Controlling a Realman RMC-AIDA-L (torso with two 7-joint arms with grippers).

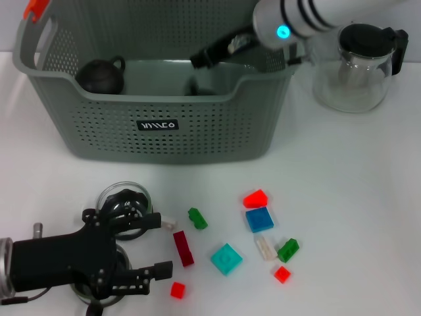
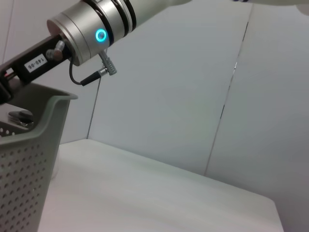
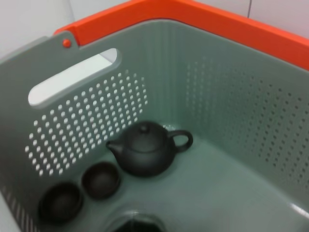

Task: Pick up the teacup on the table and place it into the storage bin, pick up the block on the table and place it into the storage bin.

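The storage bin [image 1: 158,131] stands at the back of the table. Inside it lie a dark teapot [image 3: 145,152] and two small dark teacups [image 3: 101,180] side by side on the floor. My right gripper [image 1: 201,59] reaches into the bin from the right, above its floor. A dark shape [image 3: 137,224] sits right under it; I cannot tell what it is. Several blocks lie on the table in front, among them a dark red block [image 1: 183,248] and a teal block [image 1: 226,259]. My left gripper [image 1: 146,247] is open just left of the dark red block.
A glass pitcher [image 1: 358,66] with a black lid stands right of the bin. A clear glass cup [image 1: 125,199] sits under the left gripper. Red [image 1: 255,198], blue [image 1: 259,219] and green [image 1: 197,218] blocks are scattered to the right. The left wrist view shows the bin wall [image 2: 29,159].
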